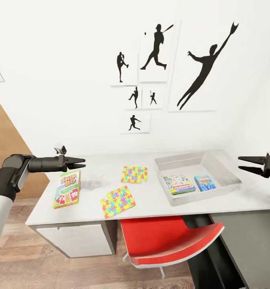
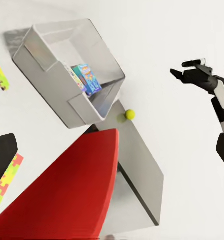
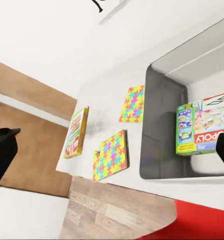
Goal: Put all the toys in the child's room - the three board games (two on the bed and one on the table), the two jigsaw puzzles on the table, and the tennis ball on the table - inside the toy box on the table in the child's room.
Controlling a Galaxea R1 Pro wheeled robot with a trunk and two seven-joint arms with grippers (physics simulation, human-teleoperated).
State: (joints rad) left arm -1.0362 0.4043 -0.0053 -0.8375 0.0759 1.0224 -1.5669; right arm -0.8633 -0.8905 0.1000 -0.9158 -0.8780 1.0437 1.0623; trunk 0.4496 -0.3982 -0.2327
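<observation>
My left jaws hang empty and spread wide over the left end of the bench, just above the far edge of the Skip-Bo game box, which lies flat at about eight o'clock from the toy box. My right jaws are spread wide with nothing between them, out past the toy box at its three o'clock. The Monopoly box and the small blue game box already lie inside the bin. The two jigsaw puzzles sit in the open between us, the far one at about nine o'clock from the bin and the near one close to the bench's front edge. My left wrist view shows the tennis ball resting on the grey surface beyond the bin, clear of it, near the bench's edge, I judge. That ball worries me most: a clumsy pinch could send it rolling onto the floor. The puzzles are thin and flat, so my fingertips may skid and push the near one over the edge towards the red chair. The Skip-Bo box is wide, so a poor grip could let it tilt and slip.
</observation>
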